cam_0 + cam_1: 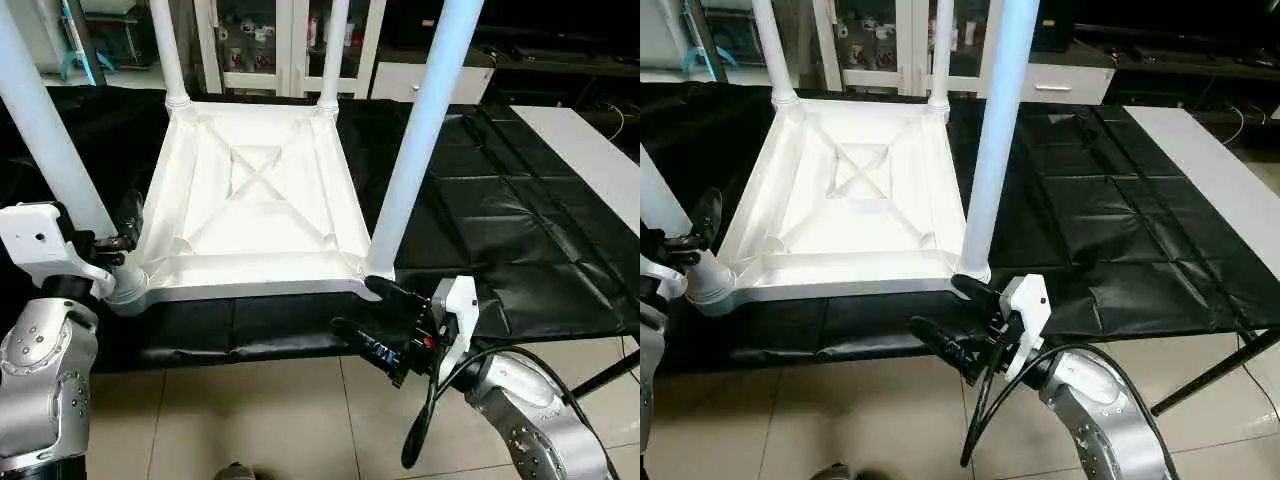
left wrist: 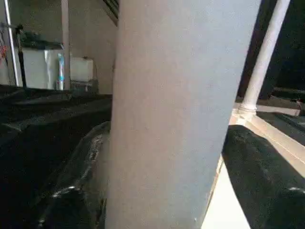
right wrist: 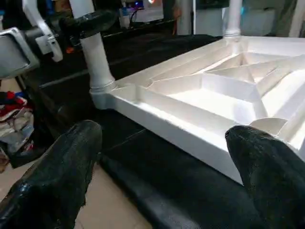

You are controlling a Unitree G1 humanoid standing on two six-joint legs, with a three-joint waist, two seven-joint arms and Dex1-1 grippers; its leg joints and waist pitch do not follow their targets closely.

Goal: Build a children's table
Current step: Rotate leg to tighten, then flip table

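Observation:
The children's table top [image 1: 250, 190] lies upside down on the black work table, ribbed X-braced underside facing up. Its long white legs stand in the corner sockets: near-left [image 1: 40, 130], near-right [image 1: 420, 130], far-left [image 1: 168, 50] and far-right [image 1: 333, 50]. My left gripper [image 1: 105, 235] is open around the base of the near-left leg [image 2: 171, 114], a finger on each side, with a gap showing beside one finger [image 2: 262, 176]. My right gripper [image 1: 365, 308] stands open just in front of the near-right corner socket, at the work table's front edge, holding nothing.
The black-covered work table [image 1: 500, 220] stretches to the right, with a white board [image 1: 590, 160] lying at its far right. Tiled floor [image 1: 280, 420] lies below the front edge. White cabinets [image 1: 280, 40] stand behind. A black strut [image 1: 610, 375] slants at lower right.

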